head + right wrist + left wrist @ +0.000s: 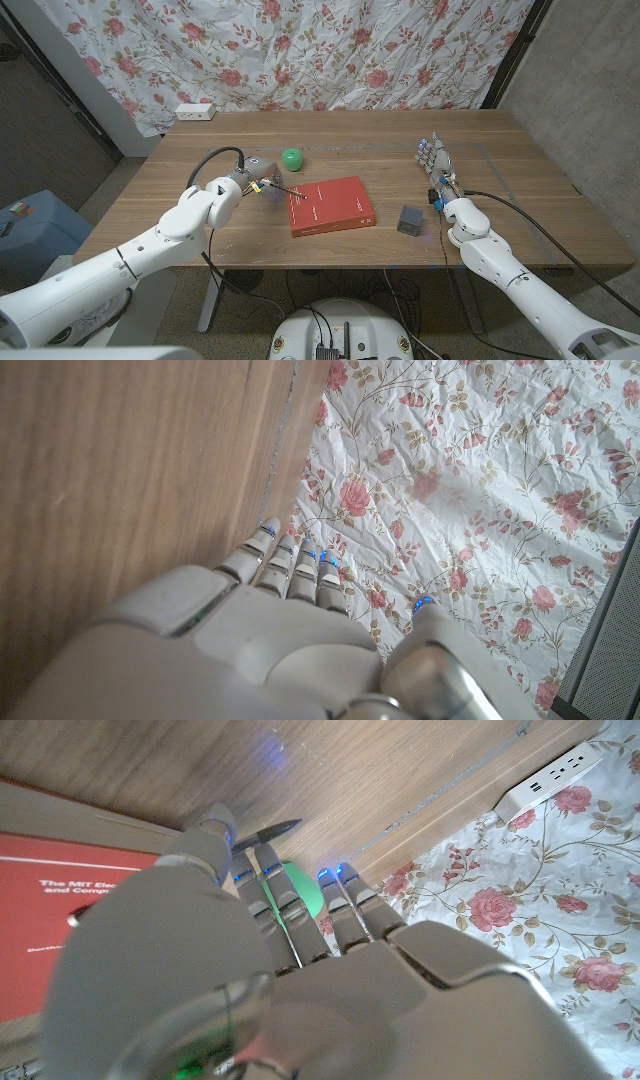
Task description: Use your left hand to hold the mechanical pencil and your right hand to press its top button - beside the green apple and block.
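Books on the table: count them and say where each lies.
1. A red book lies flat near the table's middle, between the left hand and the grey block, with the green apple behind it.

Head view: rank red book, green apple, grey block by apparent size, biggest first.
1. red book, by far the largest.
2. and 3. grey block and green apple look about alike; the block lies nearer the camera, so I would not rank them.
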